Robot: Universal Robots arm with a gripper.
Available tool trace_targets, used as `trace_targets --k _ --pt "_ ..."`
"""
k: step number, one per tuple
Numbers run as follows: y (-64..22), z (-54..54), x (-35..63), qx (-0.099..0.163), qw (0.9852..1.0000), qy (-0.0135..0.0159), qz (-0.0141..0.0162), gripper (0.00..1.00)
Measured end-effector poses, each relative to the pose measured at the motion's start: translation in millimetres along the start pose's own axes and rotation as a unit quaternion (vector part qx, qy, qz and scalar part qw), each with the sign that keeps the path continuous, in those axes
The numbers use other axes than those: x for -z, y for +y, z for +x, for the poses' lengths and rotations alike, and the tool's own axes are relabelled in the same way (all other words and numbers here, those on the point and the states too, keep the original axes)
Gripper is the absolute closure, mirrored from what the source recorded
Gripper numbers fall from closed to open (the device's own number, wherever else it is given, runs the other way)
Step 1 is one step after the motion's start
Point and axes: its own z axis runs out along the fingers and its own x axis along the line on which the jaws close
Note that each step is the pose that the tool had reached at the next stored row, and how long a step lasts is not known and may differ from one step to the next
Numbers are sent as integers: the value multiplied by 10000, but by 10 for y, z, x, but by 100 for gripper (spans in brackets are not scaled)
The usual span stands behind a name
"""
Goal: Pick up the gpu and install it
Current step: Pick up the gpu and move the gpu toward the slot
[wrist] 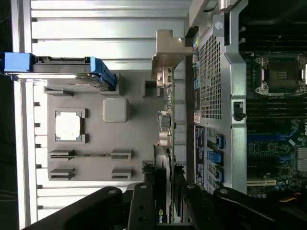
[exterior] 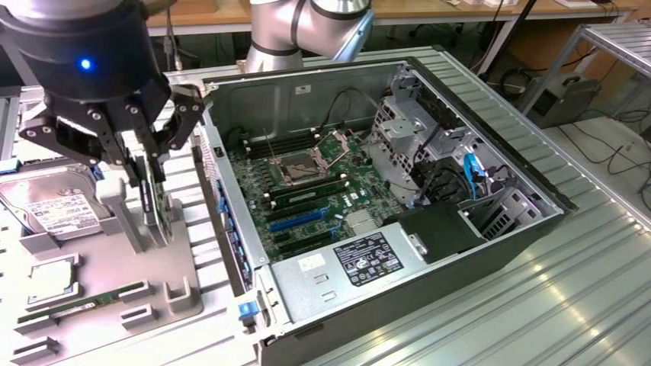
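Black claw (exterior: 149,171): clamped on the gpu (exterior: 155,206), just outside the computer case (exterior: 386,191).
gpu: upright on edge over the grey tray (exterior: 107,267), beside the case's rear wall.
Wrist-view claw (wrist: 164,206): fingers (wrist: 143,201) press both gpu (wrist: 165,143) faces, the case (wrist: 216,72) alongside.

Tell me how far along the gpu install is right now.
Done: the gripper is positioned closely over the gpu. In hand: the gpu stands on edge in its holder on the grey tray; it is gripped. Left: it is not yet lifted out or installed, and the blue expansion slots in the open case hold no card.
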Motion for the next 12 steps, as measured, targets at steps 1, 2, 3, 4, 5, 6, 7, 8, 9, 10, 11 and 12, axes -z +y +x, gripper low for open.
trace_targets --k 1,2,3,4,5,6,7,8,9,10,11,12 --pt "-5 -19 38 2 10000 4 0 74" --pt "-12 -53 96 5 10000 9 -3 74" --pt "-16 -76 131 8 10000 13 -4 74" --pt "-22 -116 187 10 10000 20 -9 74" --pt "-28 -155 238 12 10000 27 -12 74" --pt "-31 -186 280 12 10000 34 -14 74" --pt "-34 -225 327 13 10000 44 -15 74" --pt "-35 -284 392 14 10000 64 -15 74" --pt "-36 -334 430 14 10000 80 -15 74" --pt "-35 -394 465 14 9999 101 -15 74" --pt "-34 -438 486 12 9999 116 -15 74" --pt "-33 -505 513 12 9999 140 -14 74"
